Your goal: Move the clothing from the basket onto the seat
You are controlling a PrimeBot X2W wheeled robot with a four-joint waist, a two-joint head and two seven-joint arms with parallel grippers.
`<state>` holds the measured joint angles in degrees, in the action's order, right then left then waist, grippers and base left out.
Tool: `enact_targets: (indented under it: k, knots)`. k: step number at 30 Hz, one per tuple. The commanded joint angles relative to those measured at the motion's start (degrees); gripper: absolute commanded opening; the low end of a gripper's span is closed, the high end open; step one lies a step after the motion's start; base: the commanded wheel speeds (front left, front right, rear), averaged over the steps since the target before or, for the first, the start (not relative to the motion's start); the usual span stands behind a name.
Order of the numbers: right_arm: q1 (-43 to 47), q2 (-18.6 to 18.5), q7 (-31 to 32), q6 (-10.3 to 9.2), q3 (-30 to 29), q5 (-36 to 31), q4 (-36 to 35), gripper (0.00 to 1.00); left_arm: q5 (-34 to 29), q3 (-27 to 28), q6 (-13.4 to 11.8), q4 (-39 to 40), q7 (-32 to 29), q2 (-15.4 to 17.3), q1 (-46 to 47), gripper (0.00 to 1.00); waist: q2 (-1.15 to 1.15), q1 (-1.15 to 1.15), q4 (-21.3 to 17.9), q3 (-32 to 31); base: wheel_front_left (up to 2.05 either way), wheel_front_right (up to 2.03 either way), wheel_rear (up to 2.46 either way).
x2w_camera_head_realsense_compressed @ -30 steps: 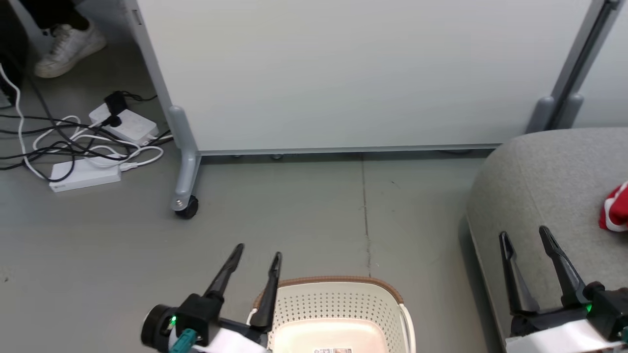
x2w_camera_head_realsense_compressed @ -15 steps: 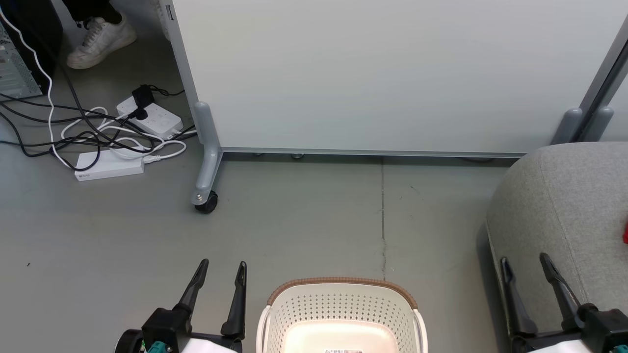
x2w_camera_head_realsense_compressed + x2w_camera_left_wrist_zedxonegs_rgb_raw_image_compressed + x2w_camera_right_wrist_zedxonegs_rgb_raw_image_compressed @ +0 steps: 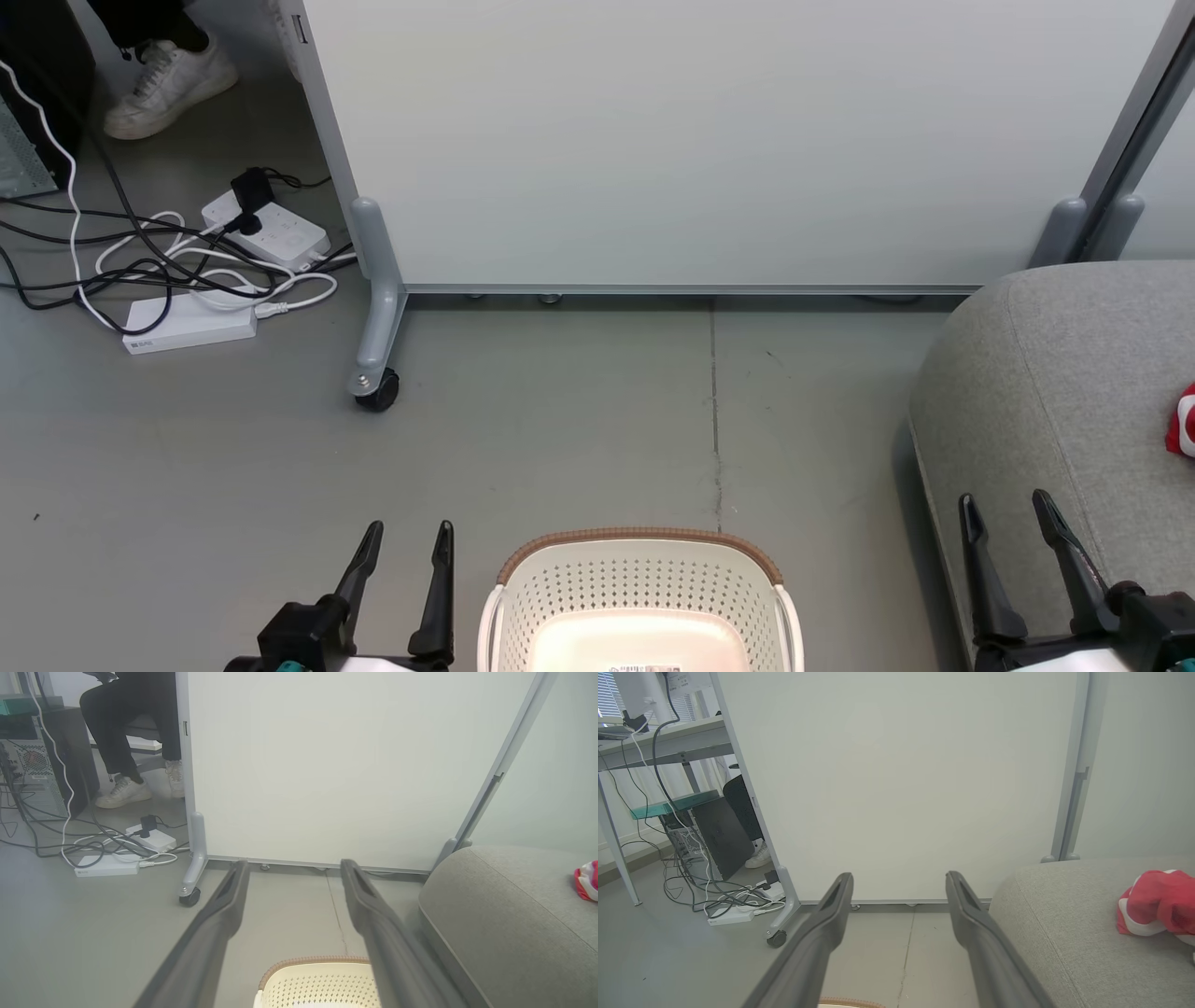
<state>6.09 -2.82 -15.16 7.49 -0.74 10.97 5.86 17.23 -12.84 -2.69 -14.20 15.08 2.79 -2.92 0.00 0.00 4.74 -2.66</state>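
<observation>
At the robot's feet, at 6 o'clock, sits the basket (image 3: 639, 539). What shows of its inside is bare plastic with a label (image 3: 639, 667) on the bottom. The nearest part is cut off, so I can't swear it's emptied. The left end effector (image 3: 409, 532) hangs at 7 o'clock just beside the basket's rim, fingers spread wide, holding nothing. The right end effector (image 3: 1004, 504) at 4 o'clock is likewise wide apart and empty, poised over the near edge of the seat (image 3: 1055, 373). The clothing (image 3: 1184, 422), a red bundle with white trim, lies on the seat at 3 o'clock, well apart from both.

Trouble from here? A careless swing of the left arm could clip that light basket and send it skating over the smooth grey floor (image 3: 560, 439). If the waist turns, the right fingers could drag the upholstery or hook the garment off the cushion. Further out, a white partition (image 3: 709, 140) on a caster (image 3: 376, 389) closes off 12 o'clock. At 10 o'clock power strips (image 3: 266, 229) and tangled cables (image 3: 112, 271) sprawl, with a person's shoe (image 3: 168, 79) beyond. That's bad ground for wheels.
</observation>
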Motion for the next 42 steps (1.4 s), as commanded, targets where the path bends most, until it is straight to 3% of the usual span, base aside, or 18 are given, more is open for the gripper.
enact_targets:
  k: [1, 13, 28, 42]
  knots:
    - [-0.72, -0.19, -0.02, 0.02, -0.08, 0.57, -0.13, 1.0, 0.41, 0.42, -0.2, -0.26, 0.05, 0.22, 0.64, 1.0, 0.0, 0.0, -0.09, 0.04, 0.0, 0.0, 0.0]
    - [-0.82, -0.18, -0.02, 0.02, 0.32, 0.87, -0.61, 1.0, -0.68, 0.49, 0.65, 0.87, 0.05, 0.21, 0.49, 1.0, 0.0, 0.0, -0.41, 0.38, 0.0, 0.0, 0.0]
    - [-0.8, -0.19, -0.02, 0.02, 0.11, 0.57, -0.74, 1.0, -2.94, 0.04, -0.04, 2.11, 0.05, 0.22, 0.27, 1.0, 0.0, 0.0, -0.54, 0.65, 0.0, 0.0, 0.0]
    - [-0.77, -0.18, -0.01, 0.02, 0.14, 1.12, -0.95, 1.0, -1.42, 0.37, 0.87, 1.63, 0.05, 0.21, 0.03, 1.0, 0.0, 0.0, -0.69, 0.75, 0.0, 0.0, 0.0]
